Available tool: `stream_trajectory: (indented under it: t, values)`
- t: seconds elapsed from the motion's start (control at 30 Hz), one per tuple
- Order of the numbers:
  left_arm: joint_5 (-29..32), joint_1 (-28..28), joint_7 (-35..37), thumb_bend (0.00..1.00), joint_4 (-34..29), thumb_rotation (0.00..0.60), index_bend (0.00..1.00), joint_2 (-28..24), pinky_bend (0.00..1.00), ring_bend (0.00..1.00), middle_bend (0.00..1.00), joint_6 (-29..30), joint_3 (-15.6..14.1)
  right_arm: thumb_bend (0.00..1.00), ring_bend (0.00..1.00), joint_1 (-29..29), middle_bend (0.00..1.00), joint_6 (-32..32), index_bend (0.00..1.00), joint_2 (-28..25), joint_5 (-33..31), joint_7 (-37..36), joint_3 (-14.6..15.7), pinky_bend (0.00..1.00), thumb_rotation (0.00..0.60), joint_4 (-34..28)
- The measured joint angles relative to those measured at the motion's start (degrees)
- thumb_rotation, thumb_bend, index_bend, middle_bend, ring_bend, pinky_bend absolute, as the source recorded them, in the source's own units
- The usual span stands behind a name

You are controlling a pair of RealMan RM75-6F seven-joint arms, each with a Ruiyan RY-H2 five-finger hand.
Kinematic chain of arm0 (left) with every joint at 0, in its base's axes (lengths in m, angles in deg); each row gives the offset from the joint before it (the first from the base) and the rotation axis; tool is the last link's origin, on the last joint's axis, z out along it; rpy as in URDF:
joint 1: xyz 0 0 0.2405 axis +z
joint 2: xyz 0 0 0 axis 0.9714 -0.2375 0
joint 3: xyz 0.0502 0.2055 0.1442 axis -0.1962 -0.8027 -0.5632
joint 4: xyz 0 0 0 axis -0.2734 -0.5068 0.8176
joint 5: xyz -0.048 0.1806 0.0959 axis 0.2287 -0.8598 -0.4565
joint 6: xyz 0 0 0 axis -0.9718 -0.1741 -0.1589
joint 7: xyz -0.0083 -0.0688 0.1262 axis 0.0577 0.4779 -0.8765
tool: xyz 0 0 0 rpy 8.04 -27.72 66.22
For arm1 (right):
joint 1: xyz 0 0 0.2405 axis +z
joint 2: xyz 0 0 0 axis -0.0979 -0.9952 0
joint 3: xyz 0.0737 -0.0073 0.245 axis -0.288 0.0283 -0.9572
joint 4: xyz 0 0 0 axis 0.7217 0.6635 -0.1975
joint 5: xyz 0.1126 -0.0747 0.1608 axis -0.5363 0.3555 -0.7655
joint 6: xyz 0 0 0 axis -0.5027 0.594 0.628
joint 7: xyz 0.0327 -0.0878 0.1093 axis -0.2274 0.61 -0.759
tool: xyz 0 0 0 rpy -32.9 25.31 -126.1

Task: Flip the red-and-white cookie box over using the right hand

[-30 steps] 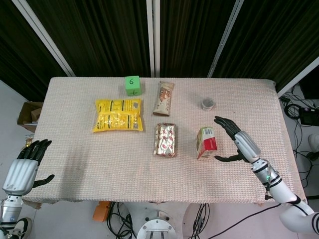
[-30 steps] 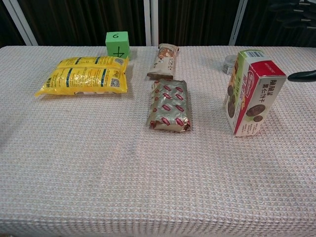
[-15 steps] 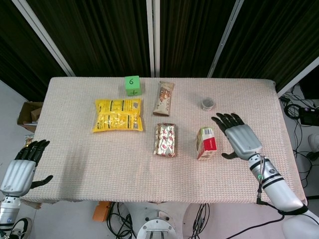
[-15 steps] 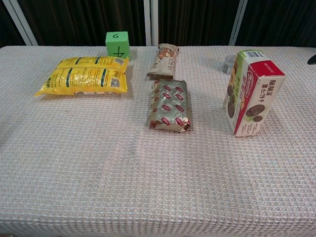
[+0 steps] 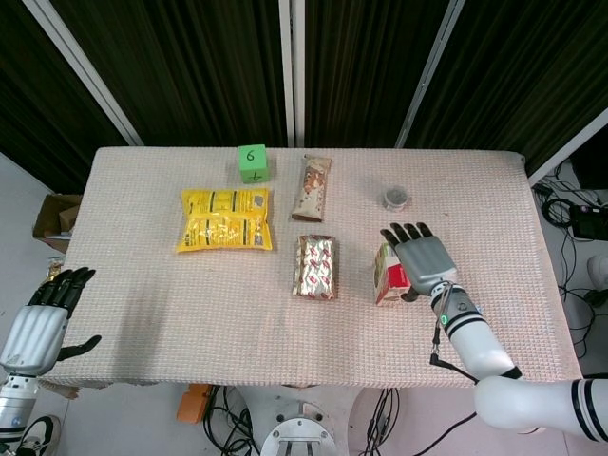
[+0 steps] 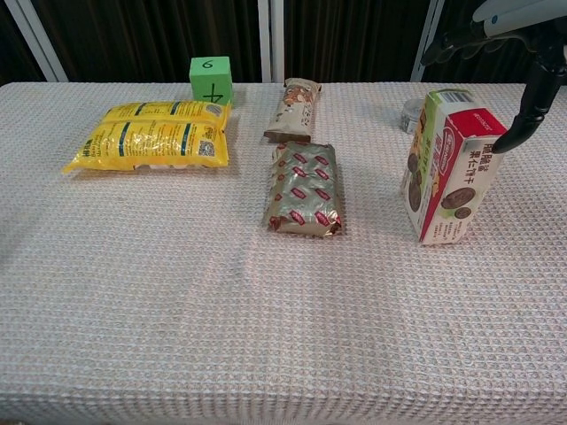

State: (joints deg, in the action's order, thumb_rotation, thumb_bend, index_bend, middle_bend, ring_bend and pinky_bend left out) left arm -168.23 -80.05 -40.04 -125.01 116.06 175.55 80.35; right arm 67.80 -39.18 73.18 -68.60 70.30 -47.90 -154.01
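Observation:
The red-and-white cookie box [image 5: 388, 277] [image 6: 450, 168] stands on its edge at the right middle of the table, tilted slightly. My right hand [image 5: 419, 258] [image 6: 501, 19] hovers over the box's top and right side with its fingers spread, hiding part of the box in the head view. In the chest view its thumb [image 6: 524, 112] reaches down to the box's upper right edge; contact is not certain. My left hand [image 5: 42, 323] hangs open off the table's front left corner, holding nothing.
A yellow snack bag [image 5: 225, 218] lies at the left, a green cube [image 5: 252, 162] behind it. A silver-and-red packet [image 5: 315, 266] lies left of the box, a beige snack bar [image 5: 312, 187] farther back. A small round tin [image 5: 396, 199] sits behind the box.
My right hand has swung left from beside the box to above it, now covering its right side. The box and the left hand have stayed in place.

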Motion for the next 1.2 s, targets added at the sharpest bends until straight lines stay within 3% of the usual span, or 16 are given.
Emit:
stream_trajectory:
  t: [0.27, 0.63, 0.73, 0.97, 1.2]
  values:
    - [-0.13, -0.05, 1.02, 0.02, -0.31, 0.6, 0.09, -0.35, 0.19, 0.08, 0.1, -0.21, -0.17, 0.0, 0.0, 1.93, 0.0, -1.09, 0.0, 3.46, -3.58, 0.86, 0.29, 0.0, 0.6, 3.09]
    - [-0.19, 0.03, -0.81, 0.02, 0.01, 0.6, 0.09, -0.16, 0.19, 0.08, 0.1, -0.11, -0.14, 0.0, 0.0, 1.45, 0.01, 1.18, 0.0, 4.99, -2.38, -1.3, 0.61, 0.0, 0.6, 5.79]
    - [0.03, 0.12, -0.78, 0.02, 0.05, 0.6, 0.09, -0.1, 0.19, 0.08, 0.1, -0.02, -0.07, 0.0, 0.0, 1.64, 0.11, 1.14, 0.0, 5.02, -2.4, -1.15, 0.81, 0.0, 0.6, 5.9]
    - [0.13, 0.23, -0.27, 0.02, 0.01, 0.6, 0.09, -0.17, 0.19, 0.08, 0.1, -0.03, -0.12, 0.01, 0.03, 1.4, 0.45, -2.78, 0.0, 6.27, -0.83, -0.41, 1.33, 0.0, 0.6, 6.06]
    - [0.23, 0.11, -0.1, 0.02, -0.13, 0.6, 0.09, -0.22, 0.19, 0.08, 0.1, -0.43, -0.16, 0.11, 0.09, -0.65, 0.51, -5.7, 0.0, 6.64, 4.16, -2.56, 0.81, 0.0, 0.6, 5.07]
